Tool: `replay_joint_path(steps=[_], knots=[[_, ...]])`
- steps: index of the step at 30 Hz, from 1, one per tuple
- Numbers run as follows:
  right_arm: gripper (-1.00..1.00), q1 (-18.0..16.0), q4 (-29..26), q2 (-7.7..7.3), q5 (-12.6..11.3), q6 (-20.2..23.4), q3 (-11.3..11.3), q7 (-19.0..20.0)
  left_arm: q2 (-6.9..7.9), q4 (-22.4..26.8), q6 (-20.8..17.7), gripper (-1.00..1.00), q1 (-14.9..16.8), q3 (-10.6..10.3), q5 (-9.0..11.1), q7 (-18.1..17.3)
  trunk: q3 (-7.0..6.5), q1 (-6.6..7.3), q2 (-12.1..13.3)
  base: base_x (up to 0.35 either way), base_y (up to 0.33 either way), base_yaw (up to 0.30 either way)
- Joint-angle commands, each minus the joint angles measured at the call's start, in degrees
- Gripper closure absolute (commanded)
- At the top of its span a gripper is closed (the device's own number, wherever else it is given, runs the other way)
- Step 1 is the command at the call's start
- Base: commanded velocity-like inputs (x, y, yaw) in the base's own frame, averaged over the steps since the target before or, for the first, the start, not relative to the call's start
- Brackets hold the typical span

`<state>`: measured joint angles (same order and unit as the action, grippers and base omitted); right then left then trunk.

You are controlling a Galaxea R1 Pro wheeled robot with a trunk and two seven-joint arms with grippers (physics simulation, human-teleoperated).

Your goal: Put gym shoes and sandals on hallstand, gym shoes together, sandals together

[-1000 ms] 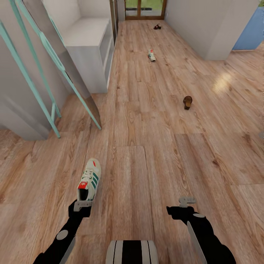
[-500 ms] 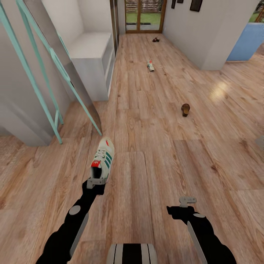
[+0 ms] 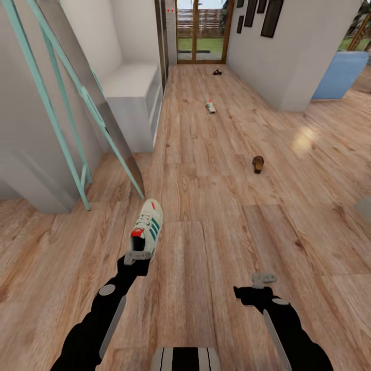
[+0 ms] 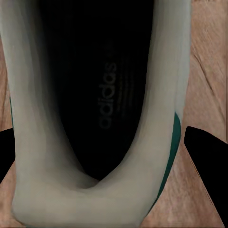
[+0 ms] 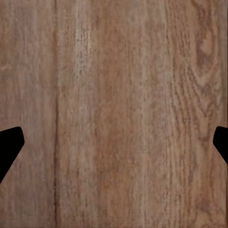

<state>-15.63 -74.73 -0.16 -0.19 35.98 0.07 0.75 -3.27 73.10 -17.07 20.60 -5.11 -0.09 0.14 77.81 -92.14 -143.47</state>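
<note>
Left claw [image 3: 137, 257]: pinching the heel of a white lace-up gym shoe with green side stripes and a red-orange tongue, toe pointing down the corridor; whether it is clear of the floor I cannot tell.
Right claw [image 3: 264, 280]: spread, nothing between its tips, over bare light brown wood-plank floor [image 3: 216, 216].
Second gym shoe [image 3: 210, 106]: on the floor, far down the corridor.
Dark brown leather sandal [image 3: 258, 164]: on the floor, mid-corridor.
Other sandal [image 3: 217, 72]: on the floor near the glass door.
Low white hallstand [image 3: 135, 98]: no shoe visible on it.
Progress: one shoe in hand, none placed; all four left, I'd say.
</note>
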Motion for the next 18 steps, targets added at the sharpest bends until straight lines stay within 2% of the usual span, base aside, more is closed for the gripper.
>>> replay_joint_path(steps=[1, 5, 10, 18], knots=[[-1.00, 0.0, -0.5, -0.02, 0.0, 0.3, 0.0, 0.1, -0.02, 0.5, -0.6, 1.00, 0.0, 0.0, 0.0, 0.0, -0.19, 0.03, 0.0, 0.000, 0.000, 0.000], [-1.00, 0.0, -2.9, 0.05, -0.1, 0.2, 0.0, 0.1, -0.07, 3.8, -2.0, 1.00, -0.1, -0.1, 0.1, 0.0, -1.07, 0.14, 0.1, 0.000, 0.000, 0.000], [-1.00, 0.0, -3.1, 0.07, -0.1, 0.2, 0.0, 0.1, -0.06, 4.1, -5.1, 1.00, -0.1, 0.0, 0.2, 0.0, -2.29, 0.27, 0.1, 0.000, 0.000, 0.000], [-1.00, 0.0, -3.0, 0.08, -0.1, 0.2, 0.0, 0.1, -0.07, 4.1, -5.7, 1.00, -0.1, 0.0, 0.3, 0.0, -4.74, 0.47, 0.2, 0.000, 0.000, 0.000]])
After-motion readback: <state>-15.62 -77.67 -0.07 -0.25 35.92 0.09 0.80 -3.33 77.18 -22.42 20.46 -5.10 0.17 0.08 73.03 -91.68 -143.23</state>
